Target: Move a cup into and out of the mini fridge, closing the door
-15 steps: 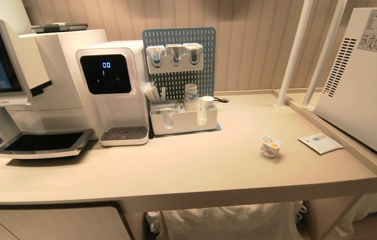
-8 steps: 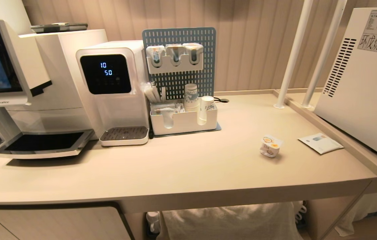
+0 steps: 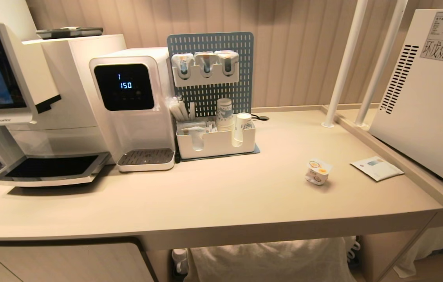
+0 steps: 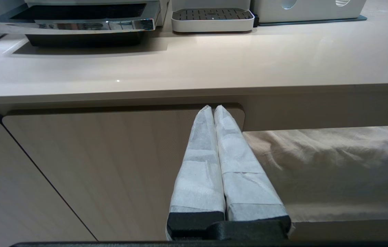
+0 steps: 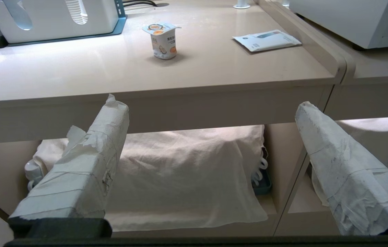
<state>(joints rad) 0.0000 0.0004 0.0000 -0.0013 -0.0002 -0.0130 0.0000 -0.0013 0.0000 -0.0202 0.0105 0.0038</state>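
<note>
The cup (image 3: 317, 171), small and white with orange marks and a square foil lid, stands upright on the beige counter (image 3: 221, 196), right of centre; it shows again as the cup (image 5: 162, 40) in the right wrist view. The mini fridge (image 3: 425, 102) stands at the far right on a lower ledge, its vented side and warning sticker toward me. Its door is hidden. Neither arm appears in the head view. My left gripper (image 4: 213, 107) is shut and empty, low in front of a cabinet panel. My right gripper (image 5: 211, 104) is open and empty, below the counter's front edge, short of the cup.
A coffee machine (image 3: 17, 98) and a water dispenser (image 3: 133, 102) fill the left. A pegboard organiser (image 3: 215, 145) holds paper cups. A flat packet (image 3: 377, 168) lies right of the cup. Two white poles (image 3: 346, 62) and a raised rim (image 3: 393, 156) separate counter from fridge. Cloth (image 3: 268, 258) hangs underneath.
Only the digits on the water dispenser's screen have changed. The cup, the fridge and both arms are where they were.
</note>
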